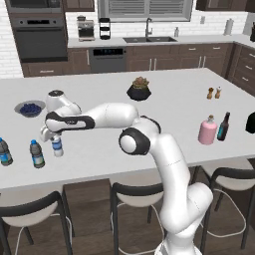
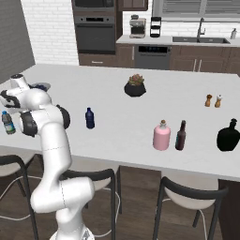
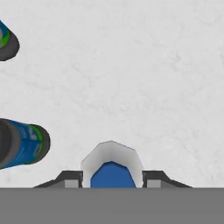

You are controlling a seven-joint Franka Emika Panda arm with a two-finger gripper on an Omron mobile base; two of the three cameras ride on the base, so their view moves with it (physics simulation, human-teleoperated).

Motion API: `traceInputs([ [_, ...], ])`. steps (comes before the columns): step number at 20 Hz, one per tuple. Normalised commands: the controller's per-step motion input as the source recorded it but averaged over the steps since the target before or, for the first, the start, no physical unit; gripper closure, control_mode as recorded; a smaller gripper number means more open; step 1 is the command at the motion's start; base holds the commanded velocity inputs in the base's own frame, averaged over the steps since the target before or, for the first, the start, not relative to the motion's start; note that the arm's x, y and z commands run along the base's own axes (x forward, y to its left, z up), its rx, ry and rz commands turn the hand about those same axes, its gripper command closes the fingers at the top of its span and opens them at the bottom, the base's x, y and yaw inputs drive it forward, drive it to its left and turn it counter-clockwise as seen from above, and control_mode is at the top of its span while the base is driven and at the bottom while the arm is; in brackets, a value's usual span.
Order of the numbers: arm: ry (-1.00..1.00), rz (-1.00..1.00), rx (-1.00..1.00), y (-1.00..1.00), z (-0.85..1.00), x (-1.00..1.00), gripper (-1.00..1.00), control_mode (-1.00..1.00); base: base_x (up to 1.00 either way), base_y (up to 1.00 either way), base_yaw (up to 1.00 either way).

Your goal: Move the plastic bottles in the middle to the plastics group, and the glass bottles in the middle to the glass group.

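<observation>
End effector [image 1: 54,139] clamped on clear bottle [image 1: 57,146], beside 2 blue-labeled bottles [image 1: 36,154], white counter [image 1: 164,114].

Base cams behind arm, L & R, share island counter [image 1: 164,99]; hand cam looks straight down, close.

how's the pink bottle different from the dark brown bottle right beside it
The pink bottle is squat and wide with a short neck; the dark brown bottle is slim with a long narrow neck. The pink bottle is pale and carries a light stopper; the dark brown bottle is nearly black right up to its top. Both stand upright, side by side on the white counter, close to its near edge.
</observation>
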Motion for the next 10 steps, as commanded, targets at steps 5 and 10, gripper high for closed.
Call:
traceInputs([
  [5,-0.02,0.09,0.00,0.00,-0.32,0.00,1.00,-1.00,0.00,0.00,0.00],
  [10,-0.06,0.09,0.03,0.00,-0.19,0.00,1.00,-1.00,0.00,0.00,0.00],
])
